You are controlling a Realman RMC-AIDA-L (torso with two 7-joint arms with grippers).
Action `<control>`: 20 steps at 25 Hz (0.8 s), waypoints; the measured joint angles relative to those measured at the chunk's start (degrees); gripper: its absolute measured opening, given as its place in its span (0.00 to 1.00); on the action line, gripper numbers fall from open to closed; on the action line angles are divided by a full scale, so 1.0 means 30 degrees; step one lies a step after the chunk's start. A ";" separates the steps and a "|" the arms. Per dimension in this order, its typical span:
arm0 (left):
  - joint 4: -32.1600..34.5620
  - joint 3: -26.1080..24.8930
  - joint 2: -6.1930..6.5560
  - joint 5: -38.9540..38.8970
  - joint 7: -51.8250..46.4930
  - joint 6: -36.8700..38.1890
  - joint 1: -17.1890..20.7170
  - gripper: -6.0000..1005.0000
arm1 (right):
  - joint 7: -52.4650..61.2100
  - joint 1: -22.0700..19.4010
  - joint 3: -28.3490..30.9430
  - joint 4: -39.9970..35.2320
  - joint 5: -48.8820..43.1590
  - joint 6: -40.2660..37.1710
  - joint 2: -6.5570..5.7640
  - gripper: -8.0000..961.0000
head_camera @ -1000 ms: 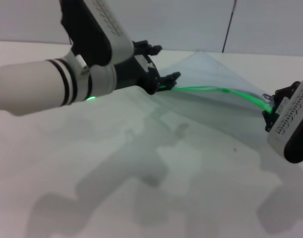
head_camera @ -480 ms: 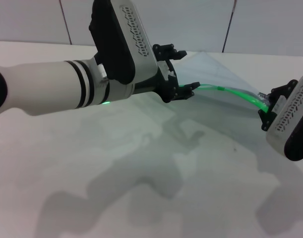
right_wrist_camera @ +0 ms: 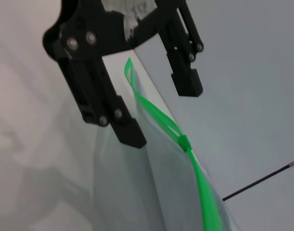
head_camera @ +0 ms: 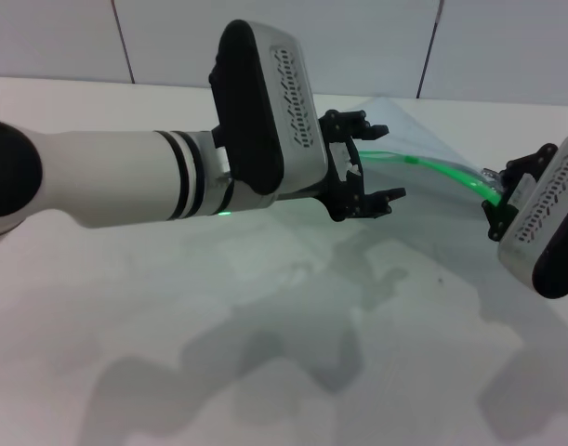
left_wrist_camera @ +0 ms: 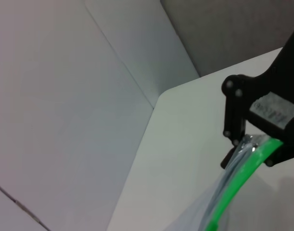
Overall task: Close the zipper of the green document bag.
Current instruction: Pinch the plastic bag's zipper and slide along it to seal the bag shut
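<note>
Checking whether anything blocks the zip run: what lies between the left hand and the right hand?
Only the zipper of the green document bag, with its slider partway along; the head and right wrist views show nothing else between the left hand and right hand.

Head camera looking down over table (head_camera: 172,372), both wrist cameras close, all sharing the zipper (head_camera: 451,173).

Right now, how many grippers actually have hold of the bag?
1. The right gripper is shut on one end of the zipper of the green document bag. The left gripper is open, with its fingers on either side of the zipper's other end, gripping nothing.
</note>
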 joint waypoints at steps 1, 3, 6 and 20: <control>0.0087 0.0005 -0.0005 -0.0015 0.0076 0.0107 -0.0065 0.65 | -0.0001 0.0001 -0.0001 -0.0048 -0.0001 -0.0012 -0.0001 0.06; 0.0175 0.0067 -0.0010 -0.0055 0.0247 0.0416 -0.0106 0.64 | -0.0005 -0.0013 -0.0020 -0.0150 -0.0001 -0.0011 0.0000 0.06; 0.0387 0.0206 -0.0014 -0.0258 0.0649 0.0923 -0.0132 0.63 | -0.0010 -0.0064 -0.0060 -0.0227 -0.0001 0.0045 -0.0001 0.06; 0.1874 0.0844 -0.0043 -0.3846 0.4224 0.1550 -0.0723 0.60 | -0.0012 0.0036 -0.0012 -0.0205 -0.0001 0.0051 0.0000 0.06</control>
